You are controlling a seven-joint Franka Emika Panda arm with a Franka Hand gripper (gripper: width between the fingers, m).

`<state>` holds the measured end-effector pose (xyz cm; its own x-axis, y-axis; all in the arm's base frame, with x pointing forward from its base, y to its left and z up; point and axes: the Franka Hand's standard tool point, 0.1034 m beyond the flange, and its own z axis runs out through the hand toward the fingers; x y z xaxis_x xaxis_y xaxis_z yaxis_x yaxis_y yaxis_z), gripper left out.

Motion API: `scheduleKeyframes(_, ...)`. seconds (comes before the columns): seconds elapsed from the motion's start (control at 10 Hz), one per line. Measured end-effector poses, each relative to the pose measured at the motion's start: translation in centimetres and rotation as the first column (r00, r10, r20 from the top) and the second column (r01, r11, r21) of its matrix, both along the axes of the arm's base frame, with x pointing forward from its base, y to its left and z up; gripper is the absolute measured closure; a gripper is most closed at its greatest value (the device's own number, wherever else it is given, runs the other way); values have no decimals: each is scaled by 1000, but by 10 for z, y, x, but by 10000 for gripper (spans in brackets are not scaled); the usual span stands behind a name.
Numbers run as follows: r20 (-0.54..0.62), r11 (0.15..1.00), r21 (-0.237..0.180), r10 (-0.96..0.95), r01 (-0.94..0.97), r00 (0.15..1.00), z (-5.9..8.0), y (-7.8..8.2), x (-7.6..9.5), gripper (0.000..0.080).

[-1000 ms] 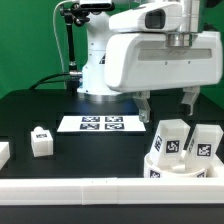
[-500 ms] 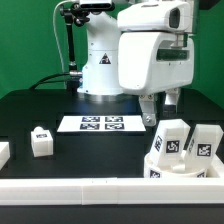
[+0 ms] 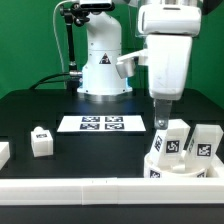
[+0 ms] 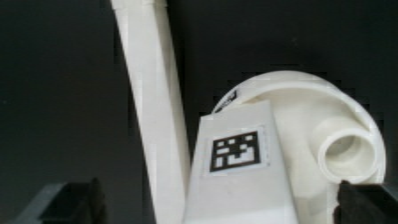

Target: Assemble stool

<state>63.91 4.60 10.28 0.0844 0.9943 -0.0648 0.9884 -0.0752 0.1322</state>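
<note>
The round white stool seat (image 3: 178, 166) lies at the exterior view's right, against the front rail, with two tagged legs (image 3: 171, 141) (image 3: 203, 142) standing on it. A small tagged block with a round peg on top stands loose at the left. My gripper (image 3: 160, 121) hangs just above and behind the nearer standing leg, apart from it. In the wrist view the gripper (image 4: 217, 205) is open and empty, its dark fingertips (image 4: 71, 203) wide apart. Between them shows a rounded white stool part (image 4: 294, 140) bearing a square tag and a round hole.
The marker board (image 3: 100, 124) lies flat mid-table before the robot base. A long white border rail (image 3: 90, 188) runs along the front edge and shows in the wrist view (image 4: 151, 100). Another white part (image 3: 3, 152) sits at the far left edge.
The gripper has turned about its vertical axis, from broad face to narrow side toward the exterior camera, and its fingertips have stayed at the same height.
</note>
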Motion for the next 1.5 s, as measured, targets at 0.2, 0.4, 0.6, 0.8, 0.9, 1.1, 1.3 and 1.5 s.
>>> scheduleKeyframes(0.2,-19,987,-44,154,-154,988,-4,2,-1,150)
scheduleKeyframes(0.4,-41,959,-79,269,-272,962,-7,4,-2,150)
scheduleKeyframes(0.6,-54,943,-94,314,-318,948,-10,5,-3,150)
scheduleKeyframes(0.8,-57,948,-89,300,-304,952,-15,7,-5,211)
scheduleKeyframes(0.9,-57,949,-89,298,-302,953,-15,8,-5,211)
scheduleKeyframes(1.1,-57,950,-89,296,-300,954,-15,6,-5,462)
scheduleKeyframes(1.3,-55,954,-88,282,-286,958,-15,6,-5,462)
scheduleKeyframes(1.5,-50,973,-82,214,-218,976,-15,6,-6,462)
